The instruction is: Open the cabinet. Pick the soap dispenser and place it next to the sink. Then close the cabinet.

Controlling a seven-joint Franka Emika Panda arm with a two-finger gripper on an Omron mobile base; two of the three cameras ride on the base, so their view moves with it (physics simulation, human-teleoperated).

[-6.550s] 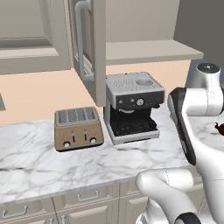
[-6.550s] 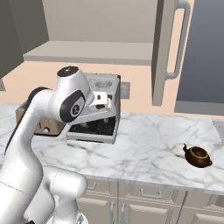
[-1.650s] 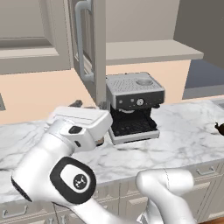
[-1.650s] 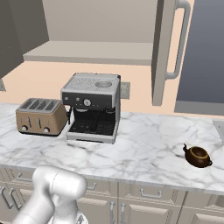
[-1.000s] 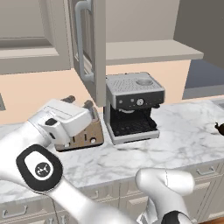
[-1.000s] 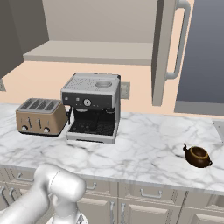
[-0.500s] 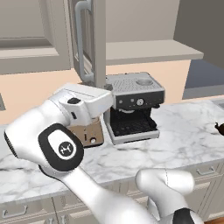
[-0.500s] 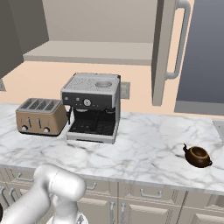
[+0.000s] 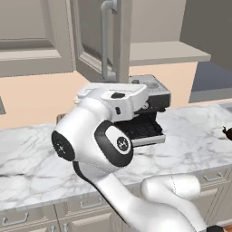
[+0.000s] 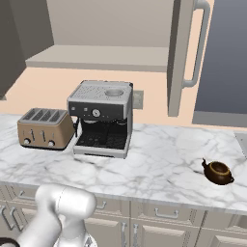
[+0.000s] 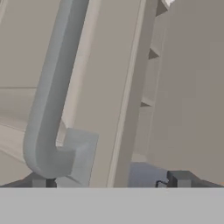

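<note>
I see the cabinet (image 9: 97, 41) door standing ajar above the counter, its silver bar handle (image 11: 52, 96) close ahead in my hand view. My gripper (image 11: 107, 178) is spread wide, holding nothing, fingertips (image 11: 178, 178) low beside the handle's foot. Below sit the espresso machine (image 10: 101, 118), toaster (image 10: 44, 128) and a small brown teapot (image 10: 218, 172).

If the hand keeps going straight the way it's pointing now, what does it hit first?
Most likely the cabinet door: its edge fills the middle of the hand view, with the handle left of centre. The open hand straddles that edge; depth is hard to judge.
</note>
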